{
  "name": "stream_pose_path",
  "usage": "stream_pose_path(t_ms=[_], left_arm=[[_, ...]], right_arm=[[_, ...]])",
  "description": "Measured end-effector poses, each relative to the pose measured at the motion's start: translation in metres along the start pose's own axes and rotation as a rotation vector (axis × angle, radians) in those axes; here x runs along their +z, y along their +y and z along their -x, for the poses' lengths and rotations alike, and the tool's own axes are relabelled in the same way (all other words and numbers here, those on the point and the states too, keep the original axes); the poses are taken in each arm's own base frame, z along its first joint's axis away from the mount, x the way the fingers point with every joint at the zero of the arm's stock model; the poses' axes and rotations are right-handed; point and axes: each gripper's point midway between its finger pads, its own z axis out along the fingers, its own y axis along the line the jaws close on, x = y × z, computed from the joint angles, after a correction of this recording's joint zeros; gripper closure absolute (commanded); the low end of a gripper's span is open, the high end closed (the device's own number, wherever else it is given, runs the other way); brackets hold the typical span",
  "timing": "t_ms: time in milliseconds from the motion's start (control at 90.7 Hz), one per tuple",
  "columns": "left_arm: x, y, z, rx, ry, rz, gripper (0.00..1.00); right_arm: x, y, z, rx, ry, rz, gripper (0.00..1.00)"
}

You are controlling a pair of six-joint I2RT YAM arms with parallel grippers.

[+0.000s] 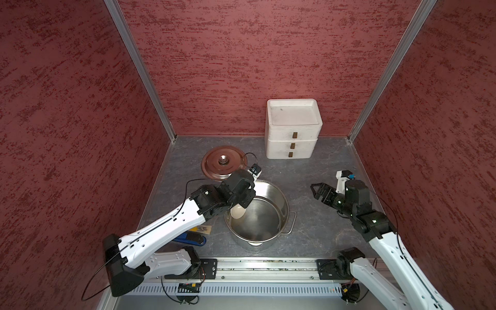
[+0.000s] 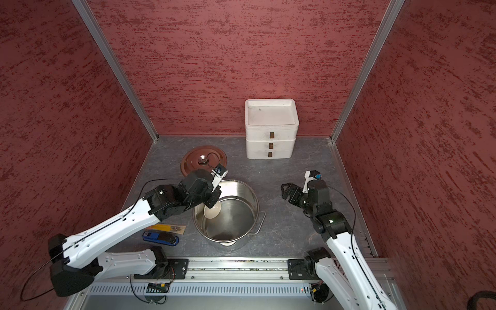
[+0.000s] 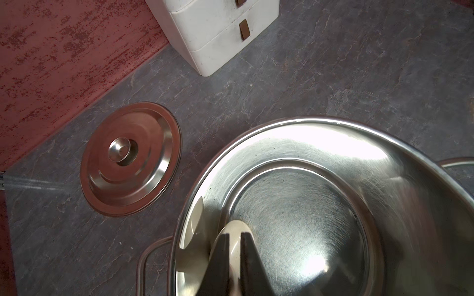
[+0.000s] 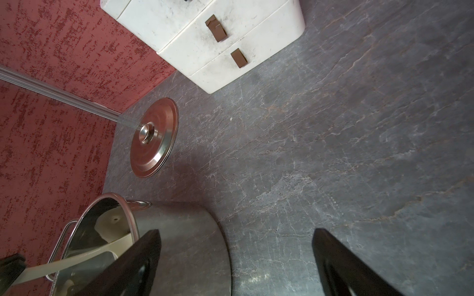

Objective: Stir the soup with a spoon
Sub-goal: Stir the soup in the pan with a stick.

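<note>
The steel pot (image 1: 285,200) (image 2: 253,200) stands mid-table, and its bare steel bottom (image 3: 302,223) shows with no soup visible. My left gripper (image 1: 243,205) (image 2: 212,205) (image 3: 234,234) reaches over the pot's left rim, shut on the cream-white spoon (image 1: 238,213) (image 2: 212,212) (image 3: 238,226). The spoon's oval bowl hangs inside the pot by the left wall. Its handle (image 4: 77,261) also shows in the right wrist view. My right gripper (image 1: 314,191) (image 2: 284,191) (image 4: 236,232) hovers open and empty, to the right of the pot.
The pot's lid (image 1: 224,162) lies flat behind the pot at the left. A white three-drawer box (image 1: 292,128) stands at the back wall. A blue-and-black tool (image 2: 161,237) and a yellow-and-brown packet (image 2: 169,228) lie under my left arm.
</note>
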Motion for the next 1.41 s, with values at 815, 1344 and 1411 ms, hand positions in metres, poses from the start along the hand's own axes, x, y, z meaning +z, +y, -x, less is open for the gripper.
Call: stream_pose_path(t_ms=[815,1344,1411], left_arm=[[-0.01,-0.151,0.058,0.305,-0.159,-0.427,1.0],[-0.068,-0.142,-0.035,0.488,-0.103,-0.355,1.0],[-0.072,-0.132,-0.035,0.5,-0.113,-0.317,1.0]], right_arm=[[-0.001,-0.005,-0.004,0.017,-0.008,-0.006,0.03],[0.01,-0.01,-0.011,0.024,0.034,-0.027,0.03],[0.012,-0.011,-0.012,0.025,0.042,-0.031,0.04]])
